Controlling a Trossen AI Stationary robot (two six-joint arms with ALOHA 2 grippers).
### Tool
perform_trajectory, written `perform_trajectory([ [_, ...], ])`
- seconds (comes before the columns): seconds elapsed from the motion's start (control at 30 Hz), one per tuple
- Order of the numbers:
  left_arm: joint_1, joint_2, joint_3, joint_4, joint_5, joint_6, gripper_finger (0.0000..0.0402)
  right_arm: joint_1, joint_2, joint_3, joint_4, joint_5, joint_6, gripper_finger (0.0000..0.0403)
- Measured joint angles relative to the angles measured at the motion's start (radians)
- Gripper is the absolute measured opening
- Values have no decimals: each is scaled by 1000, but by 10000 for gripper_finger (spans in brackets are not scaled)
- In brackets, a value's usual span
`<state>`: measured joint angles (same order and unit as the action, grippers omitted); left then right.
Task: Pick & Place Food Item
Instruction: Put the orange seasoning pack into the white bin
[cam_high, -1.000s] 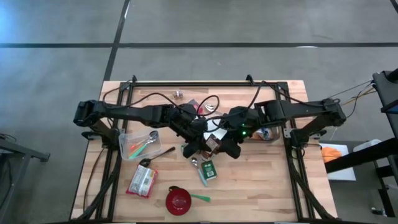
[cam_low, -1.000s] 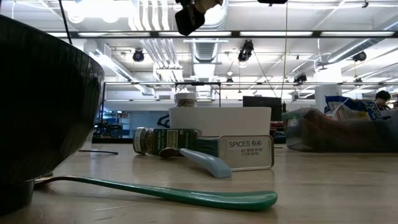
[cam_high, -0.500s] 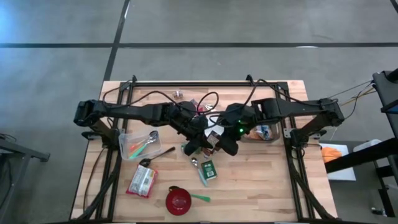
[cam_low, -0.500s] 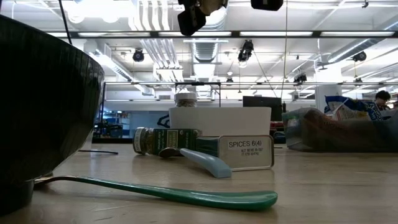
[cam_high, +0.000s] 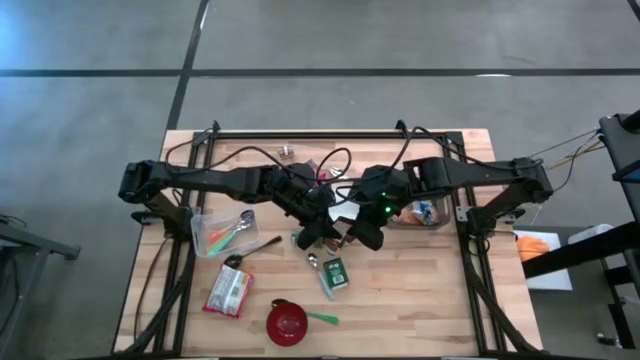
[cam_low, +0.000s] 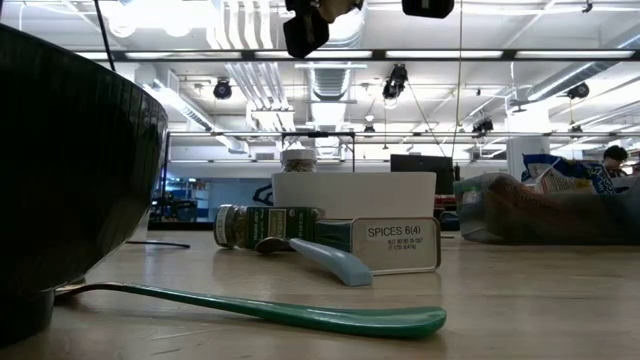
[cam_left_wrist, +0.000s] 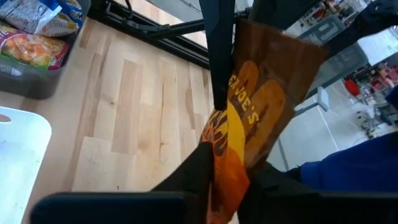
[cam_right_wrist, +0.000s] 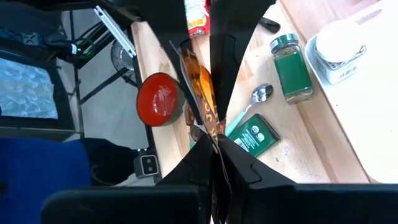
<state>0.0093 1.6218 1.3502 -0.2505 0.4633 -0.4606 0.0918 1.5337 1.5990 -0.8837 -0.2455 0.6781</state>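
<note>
A brown and orange snack bag (cam_high: 343, 228) hangs above the middle of the table between my two grippers. My left gripper (cam_high: 328, 228) comes in from the table's left and is starting to open around the bag (cam_left_wrist: 261, 93). My right gripper (cam_high: 353, 232) comes in from the right and is shut on the same bag, which shows edge-on (cam_right_wrist: 200, 87) in its wrist view. Both grippers' dark undersides show at the top of the low view. My left gripper's two fingers are parting around one end of the bag (cam_left_wrist: 229, 163), slanting down from the table's left. The bag reaches away from the fingers, clear of the table. My right gripper (cam_right_wrist: 217, 171) pinches the bag's thin edge (cam_right_wrist: 213, 138) between its two fingers, slanting down from the table's right. One of its fingers (cam_left_wrist: 219, 56) lies along the bag's far part. The bag is lifted clear of the table.
Below the bag lie a green spice tin (cam_high: 336, 272), a spice jar (cam_right_wrist: 291, 74) and a spoon (cam_right_wrist: 261, 93). A clear tub of utensils (cam_high: 222, 232), a red-and-white packet (cam_high: 228, 292) and a red bowl (cam_high: 287, 322) are at the near left. A bin of food packets (cam_high: 428, 212) is at the right.
My right gripper has edged toward the left gripper and shut on the snack bag. The bag stays lifted above the table's middle, now held by my right gripper as my left opens.
</note>
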Motion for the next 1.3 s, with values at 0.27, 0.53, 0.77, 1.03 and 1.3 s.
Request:
perform_trajectory([
  [0.27,0,-16,0,-10,-1,-73,120,-27,-1,0,-6,6,-30,8],
  [0.53,24,-89,0,-154,-36,-88,161,-79,-2,0,-53,6,-94,7],
  [0.77,36,-156,-1,-344,-265,-98,173,-142,-2,0,-104,11,-154,7],
  [1.03,36,-231,-15,-411,-315,-107,173,-233,40,-6,-161,41,-280,7],
  [1.3,32,-310,-15,-437,-341,-114,173,-292,146,-10,-197,47,-459,7],
])
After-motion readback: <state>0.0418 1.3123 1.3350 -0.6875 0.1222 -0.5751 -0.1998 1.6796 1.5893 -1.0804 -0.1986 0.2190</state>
